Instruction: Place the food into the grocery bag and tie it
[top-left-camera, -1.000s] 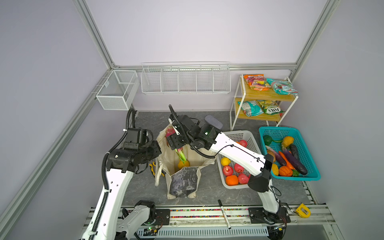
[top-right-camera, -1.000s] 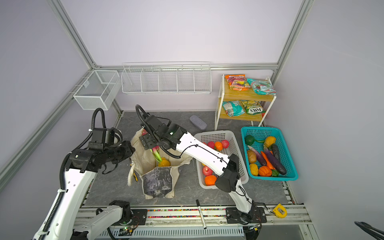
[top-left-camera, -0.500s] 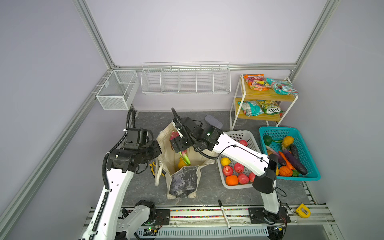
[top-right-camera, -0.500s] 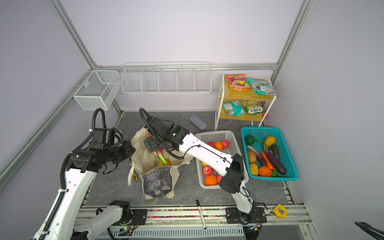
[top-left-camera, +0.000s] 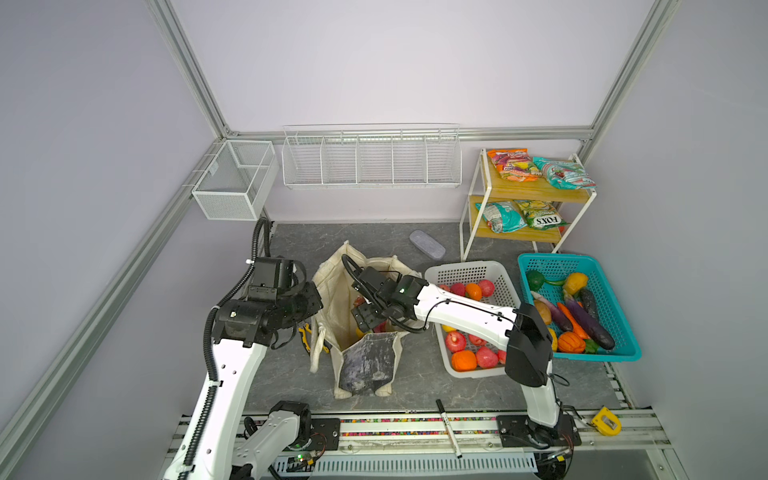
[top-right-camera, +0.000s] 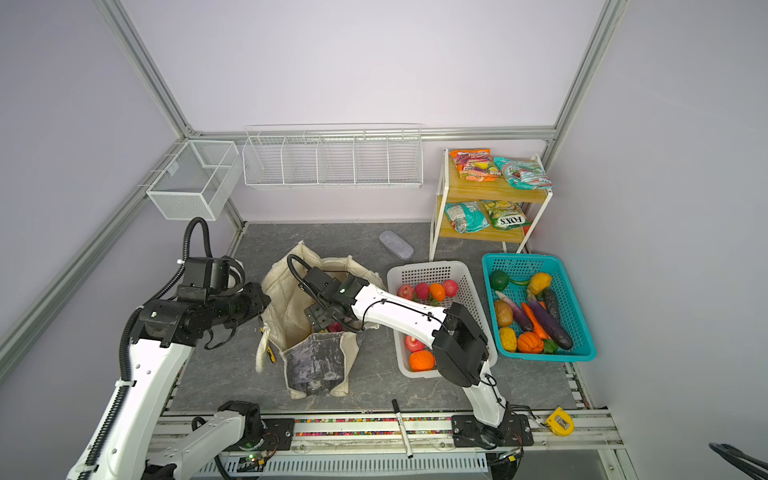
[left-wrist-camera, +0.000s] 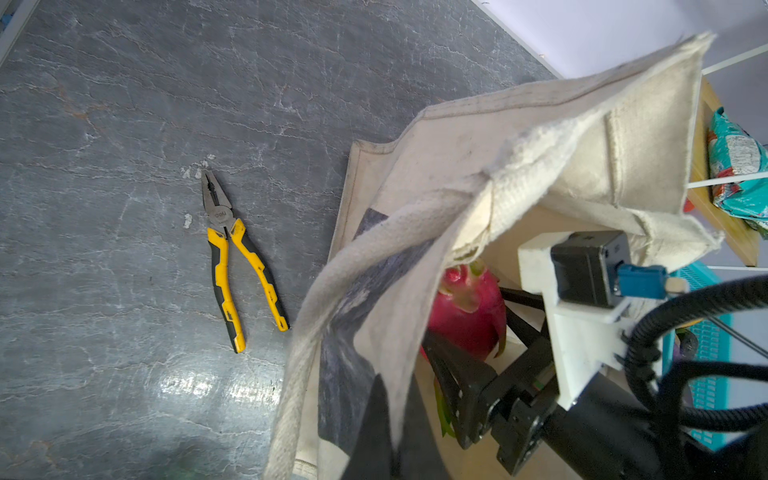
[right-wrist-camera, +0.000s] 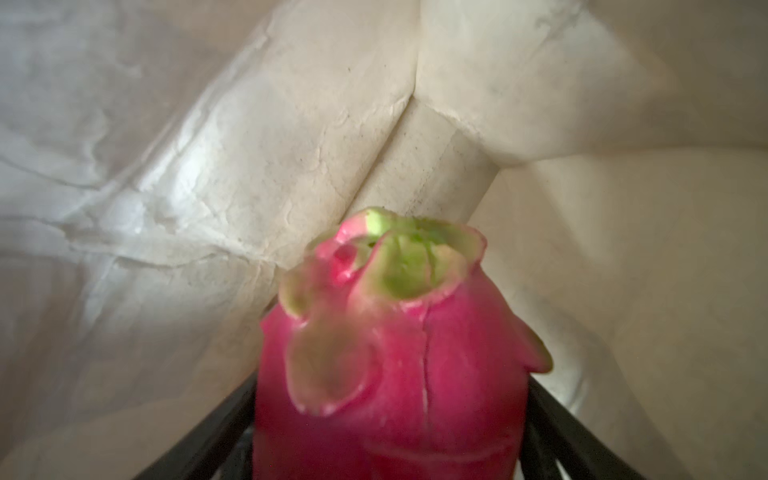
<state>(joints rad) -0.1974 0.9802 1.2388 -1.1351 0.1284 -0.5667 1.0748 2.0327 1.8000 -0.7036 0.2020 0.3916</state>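
In both top views the grocery bag stands open a little left of centre, with its marbled panel turned toward the lower edge of the frame. The right gripper reaches in from the right and dips into the bag's mouth.

In the right wrist view we see it spread wide around the pink dragon fruit. A black finger presses each flank and only cream cloth lies behind, so the fruit is gripped and sits inside the bag. The left wrist view shows the same fruit at centre right of its frame, under the folded rim.

The left gripper sits at the bag's left rim in both top views, with its jaws closed. The left wrist view is crowded with cloth there, so we judge rather than plainly see that the rim fabric is pinched between them.

A pair of yellow-handled pliers lies flat on the grey table, just left of the bag. Just right of the bag, the white basket holds red apples and oranges. The teal basket beside it, further right, holds vegetables.

At the upper right, a teal snack packet lies on the top board of the shelf. A grey case rests on the table between the bag and the shelf.
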